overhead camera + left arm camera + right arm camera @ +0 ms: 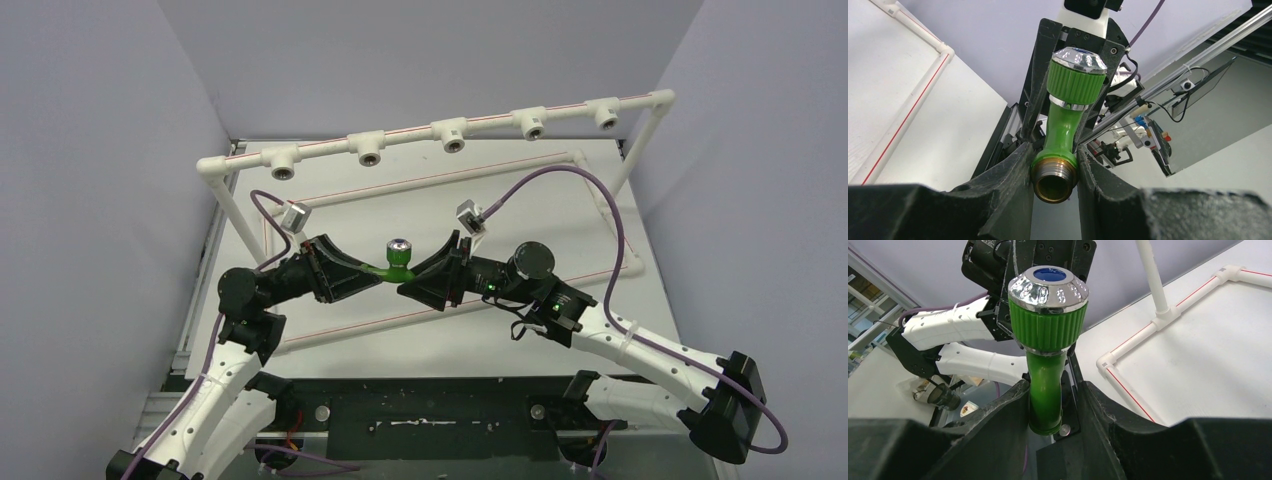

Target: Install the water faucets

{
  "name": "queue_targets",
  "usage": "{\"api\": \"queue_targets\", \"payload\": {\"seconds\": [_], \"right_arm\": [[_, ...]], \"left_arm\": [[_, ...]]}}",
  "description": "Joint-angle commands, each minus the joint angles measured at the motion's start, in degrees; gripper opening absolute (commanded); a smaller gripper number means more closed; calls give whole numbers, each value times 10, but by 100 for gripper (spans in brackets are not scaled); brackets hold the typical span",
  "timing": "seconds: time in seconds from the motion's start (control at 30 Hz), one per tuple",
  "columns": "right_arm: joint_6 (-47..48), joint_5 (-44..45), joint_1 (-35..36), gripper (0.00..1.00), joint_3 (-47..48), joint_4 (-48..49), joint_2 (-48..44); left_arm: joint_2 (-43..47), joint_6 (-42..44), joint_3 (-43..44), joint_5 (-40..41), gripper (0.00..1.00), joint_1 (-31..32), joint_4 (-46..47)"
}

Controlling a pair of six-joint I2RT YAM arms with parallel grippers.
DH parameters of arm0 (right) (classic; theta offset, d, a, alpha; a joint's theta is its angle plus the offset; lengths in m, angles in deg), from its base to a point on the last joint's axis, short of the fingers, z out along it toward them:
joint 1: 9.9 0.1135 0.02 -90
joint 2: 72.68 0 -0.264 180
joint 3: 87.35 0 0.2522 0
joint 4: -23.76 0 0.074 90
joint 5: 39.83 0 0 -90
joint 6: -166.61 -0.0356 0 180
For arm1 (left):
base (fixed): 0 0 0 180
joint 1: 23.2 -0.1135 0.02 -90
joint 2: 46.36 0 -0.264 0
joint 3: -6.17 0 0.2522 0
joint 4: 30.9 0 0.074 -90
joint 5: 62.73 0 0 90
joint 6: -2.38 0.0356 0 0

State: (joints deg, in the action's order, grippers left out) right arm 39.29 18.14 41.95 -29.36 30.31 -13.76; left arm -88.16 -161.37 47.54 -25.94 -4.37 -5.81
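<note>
The green faucet (398, 262) hangs in mid-air over the table between my two grippers, its chrome-capped handle pointing up. My left gripper (378, 276) is shut on the faucet's brass threaded end (1054, 176), with both fingers pressed against it. My right gripper (405, 287) reaches in from the other side. Its fingers stand on either side of the green spout (1046, 390). The left finger touches the spout, and a narrow gap shows beside the right finger.
A white pipe frame (420, 138) stands at the back, with several tee fittings (370, 152) along its top rail facing forward. A lower white pipe loop (610, 205) lies on the table. Walls close in on the left and right.
</note>
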Motion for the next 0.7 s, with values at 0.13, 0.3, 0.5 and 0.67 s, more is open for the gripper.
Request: {"api": "queue_targets", "payload": {"seconds": [0.13,0.3,0.5,0.67], "right_arm": [[-8,-7,3,39,2,63,-18],[-16,-11,3,42,-2,79,-18],[-18,-13,3,42,-1,77,-16],[-18,-15,3,38,-1,78,-14]], "left_arm": [[5,-12,6,-12,0,3,55],[5,-13,3,-13,0,3,55],[5,-15,1,-11,0,3,57],[5,-15,0,-11,0,3,57]]}}
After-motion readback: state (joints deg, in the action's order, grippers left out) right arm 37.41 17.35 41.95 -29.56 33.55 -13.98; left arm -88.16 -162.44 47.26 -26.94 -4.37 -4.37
